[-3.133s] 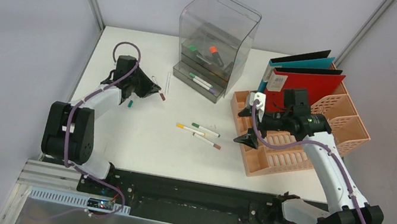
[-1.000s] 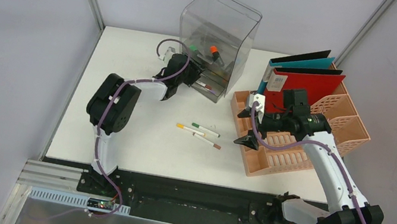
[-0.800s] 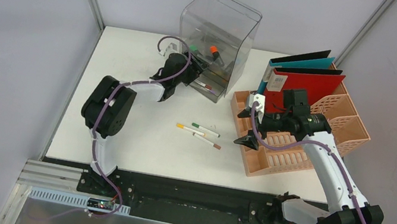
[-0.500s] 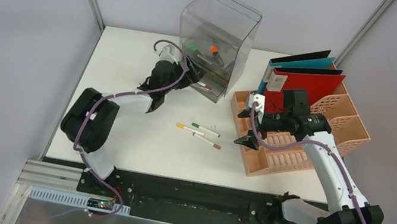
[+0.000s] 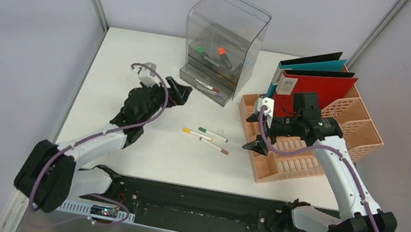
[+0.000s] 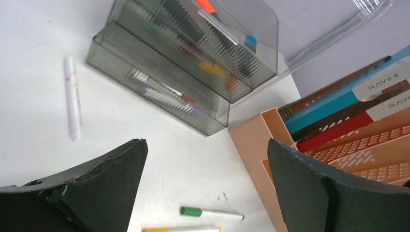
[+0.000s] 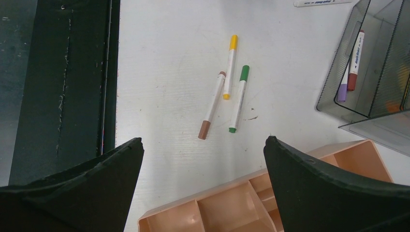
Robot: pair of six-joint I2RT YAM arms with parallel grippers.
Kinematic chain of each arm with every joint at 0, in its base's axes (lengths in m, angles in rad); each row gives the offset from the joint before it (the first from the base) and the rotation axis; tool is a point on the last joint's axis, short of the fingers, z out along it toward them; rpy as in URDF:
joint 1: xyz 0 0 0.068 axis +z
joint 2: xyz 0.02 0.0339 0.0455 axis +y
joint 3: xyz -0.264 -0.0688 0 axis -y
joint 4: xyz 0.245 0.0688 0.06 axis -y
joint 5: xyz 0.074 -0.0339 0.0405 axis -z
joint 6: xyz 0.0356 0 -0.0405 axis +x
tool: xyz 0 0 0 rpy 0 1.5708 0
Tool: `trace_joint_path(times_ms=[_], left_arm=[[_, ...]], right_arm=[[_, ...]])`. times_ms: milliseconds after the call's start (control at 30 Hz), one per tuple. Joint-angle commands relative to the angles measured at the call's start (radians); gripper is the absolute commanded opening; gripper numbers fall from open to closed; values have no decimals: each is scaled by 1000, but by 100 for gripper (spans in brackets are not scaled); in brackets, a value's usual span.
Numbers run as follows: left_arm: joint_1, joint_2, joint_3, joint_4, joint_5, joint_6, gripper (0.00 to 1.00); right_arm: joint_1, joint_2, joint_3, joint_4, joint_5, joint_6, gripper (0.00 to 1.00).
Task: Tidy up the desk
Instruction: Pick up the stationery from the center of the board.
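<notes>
The large flat white counter (image 5: 124, 59) lies in the middle, between grey walls, with its black front edge at the arm bases.

At the left we see the left tool (image 5: 181, 95) above the counter, a little in front of the drawer box. Its two black fingers (image 6: 96, 193) are spread wide and nothing is between them. In the left wrist view a thin white marker (image 6: 72, 99) lies on the counter, to the left of the box and not touching it.

Next comes the clear grey plastic drawer box (image 5: 225, 32), standing at the back of the counter. Its lowest drawer (image 5: 205, 85) is pulled out, and in it lie two markers (image 7: 355, 53), one with a purple end and one with a dark red end. Higher in the box we see a green and an orange cap through the plastic.

In the middle of the counter three white markers lie near together: the yellow-capped marker (image 5: 196, 134), the green-capped marker (image 5: 212, 134) and the brown-capped marker (image 5: 215, 147).

To the right of them, the right tool (image 5: 256, 144) hovers over the near left corner of the peach plastic lattice file rack (image 5: 301, 165). Its fingers are wide apart and hold nothing. The rack stands on the right part of the counter. At its back a red folder (image 5: 319, 87), a teal folder (image 5: 313, 66) and a black folder (image 5: 315, 57) stand on edge.
</notes>
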Motion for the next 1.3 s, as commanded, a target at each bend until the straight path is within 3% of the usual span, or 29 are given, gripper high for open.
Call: trace_joint_path(times_ms=[0, 67, 300, 433, 600, 900, 1033, 1100, 1267], left_arm=[[9, -156, -182, 106, -51, -14, 99], [17, -223, -243, 160, 3, -21, 99], [23, -415, -300, 18, 158, -48, 99], [25, -461, -288, -66, 288, -45, 98], [25, -463, -234, -227, 337, 6, 97], [27, -275, -84, -367, 355, 73, 99], [52, -131, -31, -298, 405, 113, 85], [84, -37, 5, -258, 466, 105, 84], [153, 165, 81, -192, 512, 62, 99]], right_arm=[[4, 3, 43, 3, -15, -32, 99], [5, 5, 43, 3, -15, -32, 99], [5, 15, 43, 3, -16, -32, 99], [5, 21, 42, 4, -14, -32, 99], [5, 26, 41, 2, -18, -32, 99], [6, 23, 43, 2, -16, -32, 99], [5, 22, 43, 2, -15, -32, 99], [5, 19, 43, 1, -13, -33, 99], [4, 12, 43, 2, -13, -34, 99]])
